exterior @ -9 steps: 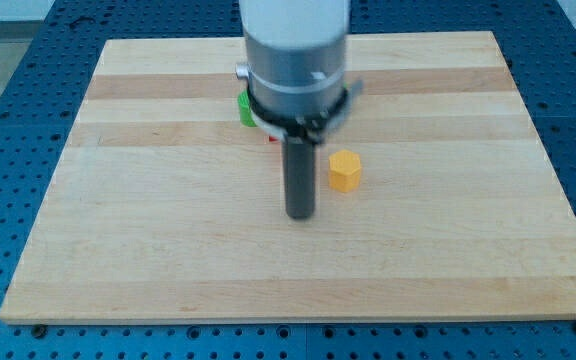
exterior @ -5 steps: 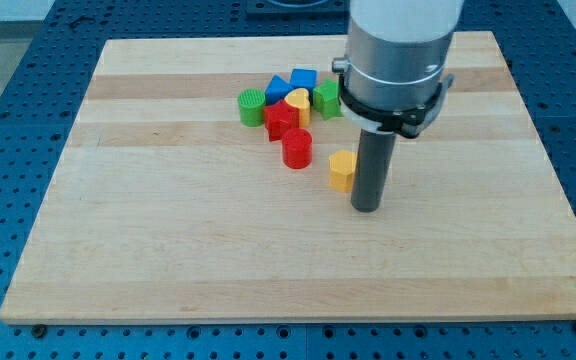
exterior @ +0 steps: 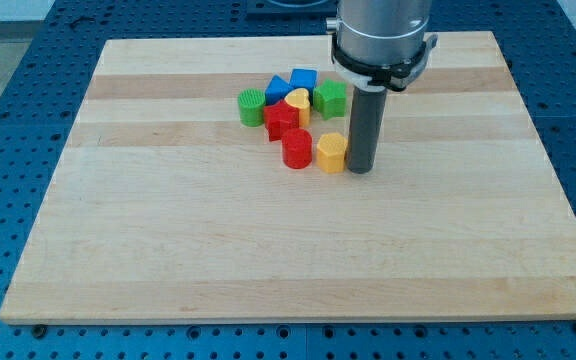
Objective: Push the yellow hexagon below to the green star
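Note:
The yellow hexagon (exterior: 331, 153) lies near the middle of the wooden board, just right of a red cylinder (exterior: 297, 148). My tip (exterior: 359, 168) touches the hexagon's right side. The green star (exterior: 329, 98) sits above the hexagon, at the right end of the block cluster, with the rod passing just to its right.
A cluster of blocks sits at the upper middle: a green cylinder (exterior: 252, 105), a red block (exterior: 280, 120), a yellow heart (exterior: 296, 102) and two blue blocks (exterior: 302, 79). The board's right edge (exterior: 543, 150) lies well to the right.
My tip swung from the hexagon's left around to its right side and moved up the board. The yellow hexagon has slid left and up, now next to the red cylinder.

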